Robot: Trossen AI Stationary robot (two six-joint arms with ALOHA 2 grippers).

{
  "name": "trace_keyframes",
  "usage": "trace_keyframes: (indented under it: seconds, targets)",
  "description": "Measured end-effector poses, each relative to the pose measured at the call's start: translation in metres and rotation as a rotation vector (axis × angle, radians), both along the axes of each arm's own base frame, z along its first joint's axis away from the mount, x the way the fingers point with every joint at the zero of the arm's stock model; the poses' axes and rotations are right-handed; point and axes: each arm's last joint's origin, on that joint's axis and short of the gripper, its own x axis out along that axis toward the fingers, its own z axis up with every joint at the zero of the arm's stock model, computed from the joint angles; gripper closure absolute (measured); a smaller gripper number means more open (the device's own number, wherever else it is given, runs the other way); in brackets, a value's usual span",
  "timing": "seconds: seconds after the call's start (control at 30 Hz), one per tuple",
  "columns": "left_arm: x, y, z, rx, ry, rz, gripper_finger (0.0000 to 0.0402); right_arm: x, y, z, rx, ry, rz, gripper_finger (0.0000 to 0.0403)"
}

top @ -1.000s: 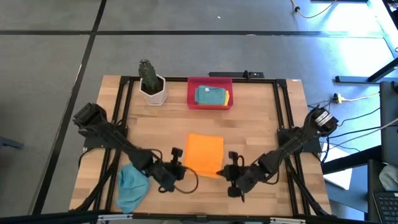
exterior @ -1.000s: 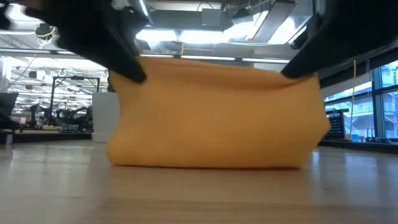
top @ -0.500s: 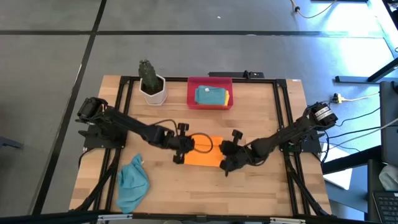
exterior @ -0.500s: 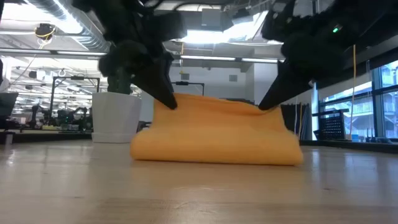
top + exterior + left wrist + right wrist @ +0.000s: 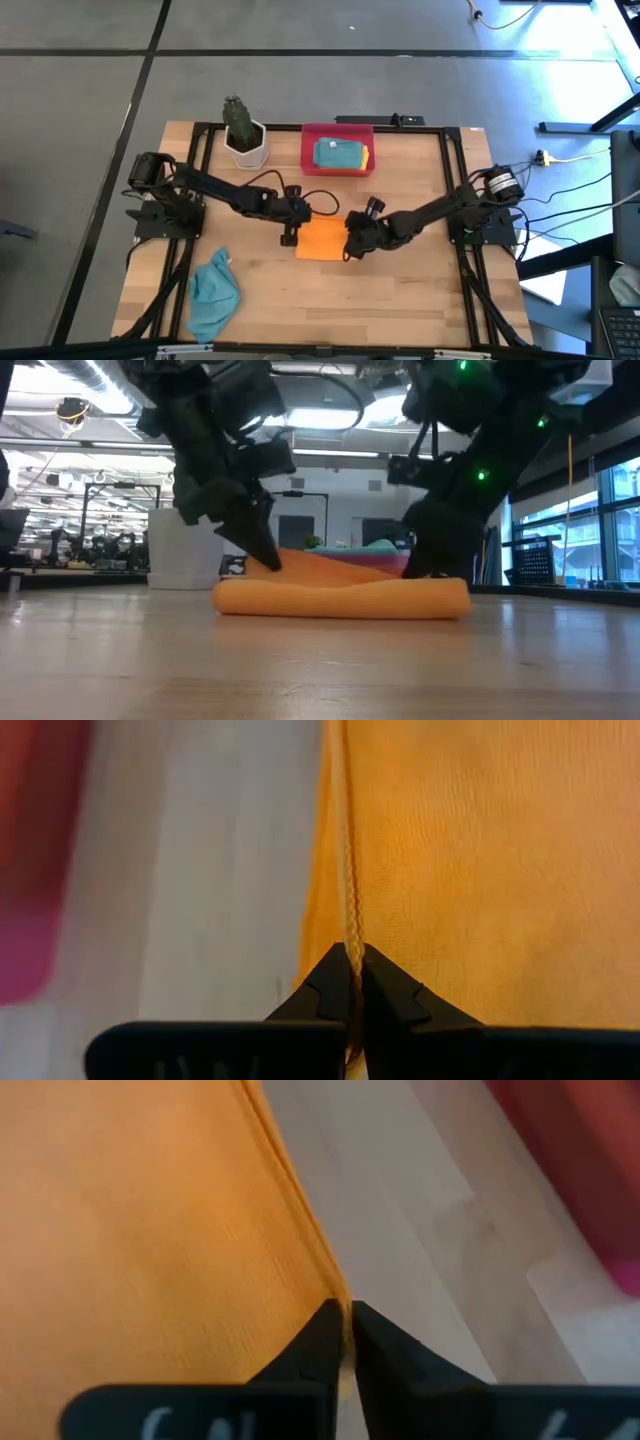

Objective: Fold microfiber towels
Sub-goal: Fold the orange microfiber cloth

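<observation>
Orange towel (image 5: 322, 240) lies doubled over at centre frame on the tabletop (image 5: 400, 290). Left pincer (image 5: 291, 226) and right pincer (image 5: 350, 243) each pinch a far corner of it, likely to align edges before letting go.

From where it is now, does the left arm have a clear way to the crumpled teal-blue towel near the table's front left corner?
Probably yes, once it lets go. The left gripper is shut on the orange towel; bare wood lies between it and the crumpled teal-blue towel.
</observation>
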Motion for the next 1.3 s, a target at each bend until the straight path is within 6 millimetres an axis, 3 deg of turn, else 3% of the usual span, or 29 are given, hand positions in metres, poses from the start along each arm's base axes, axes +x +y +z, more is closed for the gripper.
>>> trace_keyframes:
  seconds: [0.13,0.4,0.63,0.73,0.83,0.93,1.07,1.3]
  targets:
    - [-0.001,0.0,-0.002,-0.02,0.008,-0.041,0.0373,0.0,-0.004,-0.002,-0.014,0.007,-0.015,0.0347]
    - [-0.001,0.001,0.002,0.05,0.002,-0.003,0.0322,-0.011,-0.007,0.024,-0.04,-0.027,-0.053,0.0306]
    - [0.002,-0.004,0.038,0.095,-0.047,-0.001,0.0317,-0.025,-0.001,0.051,-0.036,-0.074,-0.043,0.0293]
    - [-0.002,-0.012,0.058,0.101,-0.105,-0.014,0.0317,-0.028,0.005,0.057,-0.038,-0.087,-0.005,0.0293]
    - [0.001,-0.025,0.065,0.061,-0.183,-0.043,0.0317,-0.028,0.011,0.056,-0.052,-0.081,0.035,0.0293]
    - [0.005,-0.044,0.059,0.029,-0.209,-0.085,0.0321,-0.026,0.013,0.05,-0.048,-0.084,0.042,0.0293]
    - [0.009,-0.07,0.033,-0.006,-0.142,-0.127,0.0323,-0.025,0.007,0.032,-0.022,-0.046,0.081,0.031]
    - [0.007,-0.095,-0.003,-0.015,-0.017,-0.168,0.0323,-0.013,-0.017,0.013,0.035,-0.012,0.139,0.0394]
